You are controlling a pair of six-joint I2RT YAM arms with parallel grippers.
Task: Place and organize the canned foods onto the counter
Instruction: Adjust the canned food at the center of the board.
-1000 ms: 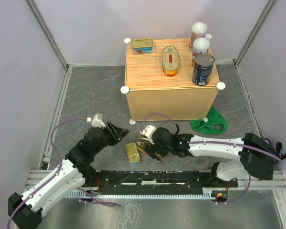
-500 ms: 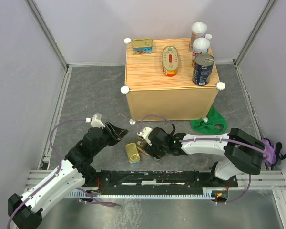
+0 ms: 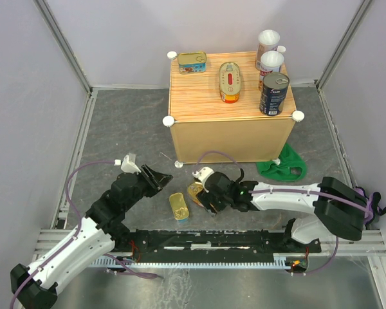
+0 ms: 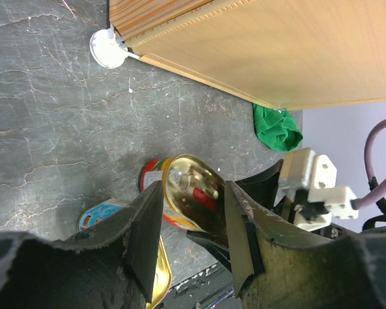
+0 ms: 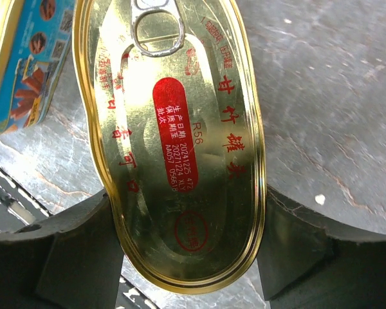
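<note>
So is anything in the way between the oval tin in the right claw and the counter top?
Nothing visible. The right claw holds the oval tin low in front of the counter, with only open floor between, and the counter's near-left planks are bare.

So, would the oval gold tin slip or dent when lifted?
The oval gold metal tin looks rigid, so denting seems unlikely. Its glossy curved sides, pinched by the right gripper, could let it swivel or slip.
</note>
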